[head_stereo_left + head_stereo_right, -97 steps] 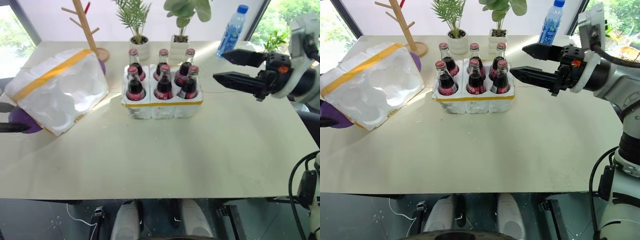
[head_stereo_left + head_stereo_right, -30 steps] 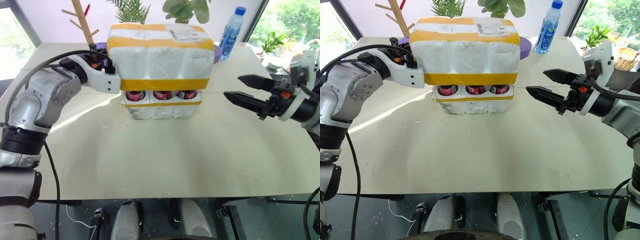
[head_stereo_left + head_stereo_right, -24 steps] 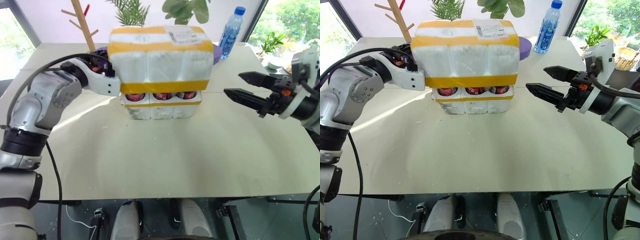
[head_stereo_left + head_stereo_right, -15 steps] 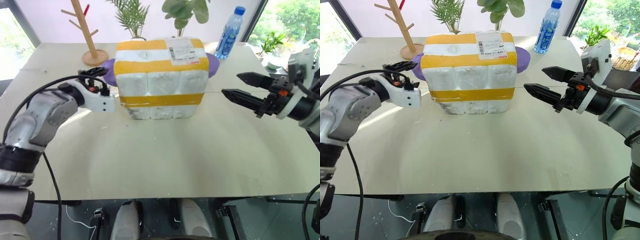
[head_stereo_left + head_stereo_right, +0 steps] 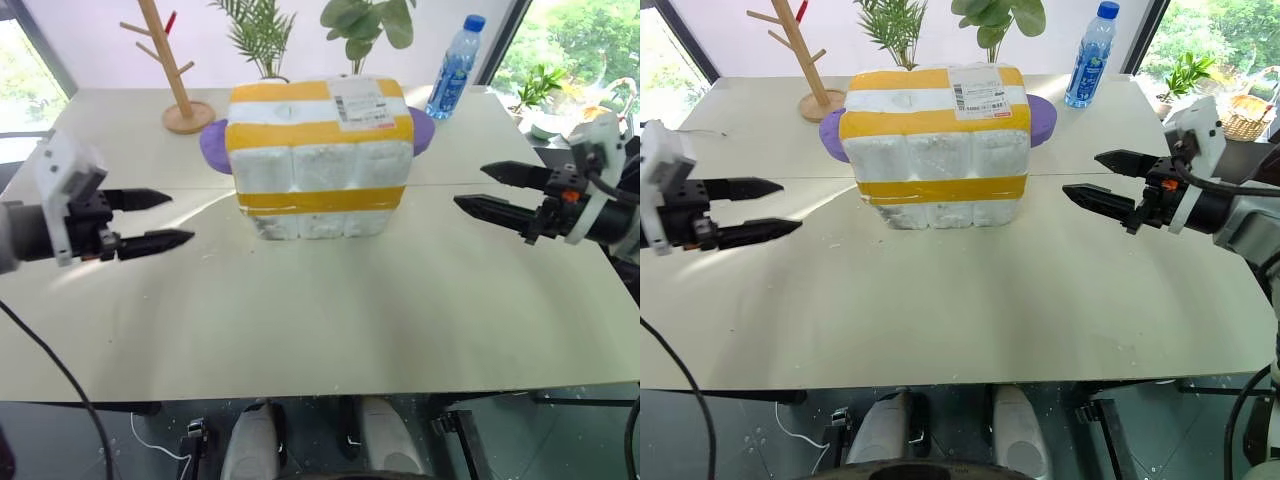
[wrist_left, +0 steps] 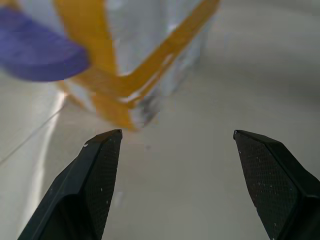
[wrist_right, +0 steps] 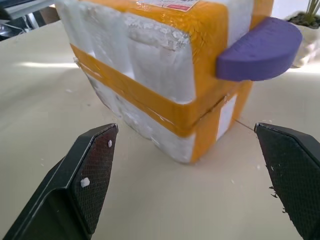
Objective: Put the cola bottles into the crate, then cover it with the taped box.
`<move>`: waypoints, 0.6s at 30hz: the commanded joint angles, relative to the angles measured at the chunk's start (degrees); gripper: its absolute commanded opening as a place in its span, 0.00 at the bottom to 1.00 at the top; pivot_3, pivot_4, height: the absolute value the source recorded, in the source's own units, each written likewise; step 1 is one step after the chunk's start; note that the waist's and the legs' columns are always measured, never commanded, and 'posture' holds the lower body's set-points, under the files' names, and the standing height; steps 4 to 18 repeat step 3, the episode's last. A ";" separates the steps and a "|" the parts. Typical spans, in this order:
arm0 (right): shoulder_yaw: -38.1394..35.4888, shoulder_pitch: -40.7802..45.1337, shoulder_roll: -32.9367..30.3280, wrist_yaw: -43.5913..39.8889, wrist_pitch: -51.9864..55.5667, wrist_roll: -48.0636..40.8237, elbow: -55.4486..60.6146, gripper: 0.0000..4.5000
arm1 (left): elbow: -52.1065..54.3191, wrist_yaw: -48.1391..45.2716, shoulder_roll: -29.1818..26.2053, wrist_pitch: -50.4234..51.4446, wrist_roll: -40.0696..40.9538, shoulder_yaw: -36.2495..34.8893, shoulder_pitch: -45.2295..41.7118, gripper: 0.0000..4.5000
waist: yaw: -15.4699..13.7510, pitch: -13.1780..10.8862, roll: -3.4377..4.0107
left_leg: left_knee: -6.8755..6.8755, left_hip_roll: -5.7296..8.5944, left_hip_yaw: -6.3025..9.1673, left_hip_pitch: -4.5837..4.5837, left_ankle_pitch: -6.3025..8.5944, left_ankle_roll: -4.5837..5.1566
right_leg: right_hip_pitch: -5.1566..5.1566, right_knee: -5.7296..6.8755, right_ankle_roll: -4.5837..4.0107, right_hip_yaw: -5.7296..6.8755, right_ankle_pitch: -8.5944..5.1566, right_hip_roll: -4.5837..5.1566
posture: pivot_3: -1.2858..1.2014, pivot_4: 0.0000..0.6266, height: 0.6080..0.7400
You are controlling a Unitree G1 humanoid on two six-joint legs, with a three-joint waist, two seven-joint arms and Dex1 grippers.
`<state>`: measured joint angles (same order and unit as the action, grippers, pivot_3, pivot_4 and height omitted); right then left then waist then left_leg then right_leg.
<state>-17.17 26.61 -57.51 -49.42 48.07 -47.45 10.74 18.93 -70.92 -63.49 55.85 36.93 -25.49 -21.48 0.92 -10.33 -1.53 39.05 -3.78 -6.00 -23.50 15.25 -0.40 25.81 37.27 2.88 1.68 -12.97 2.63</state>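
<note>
both pincers stand open and empty: my left pincer (image 5: pixel 150 220) sits well off one side of the taped box (image 5: pixel 318 155), my right pincer (image 5: pixel 500 190) off the other, the box between them on the table (image 5: pixel 330 310). i judge a stray swing could knock the cover askew. crate and cola bottles are hidden beneath, so i can't confirm seating.
</note>
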 commanded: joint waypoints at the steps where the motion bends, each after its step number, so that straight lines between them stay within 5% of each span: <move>1: 1.82 3.89 -0.69 -3.18 -2.90 2.50 -2.57 1.00 | -4.97 -2.25 -2.93 -3.66 -0.06 3.04 -2.88 0.83 | -0.05 0.00 0.01 | -0.03 0.00 -0.01 0.05 0.00 0.00 | -0.06 0.00 -0.04 0.02 -0.02 -0.02 | 0.52 0.24 1.00; 18: 2.58 4.67 -0.60 -4.82 -3.34 3.14 -3.43 1.00 | -8.09 -1.14 -2.99 -7.37 -2.80 6.16 -4.40 0.83 | -0.12 0.00 0.02 | -0.03 0.00 -0.04 0.09 0.01 0.00 | -0.10 -0.01 -0.11 0.03 -0.06 -0.01 | 0.52 0.24 1.00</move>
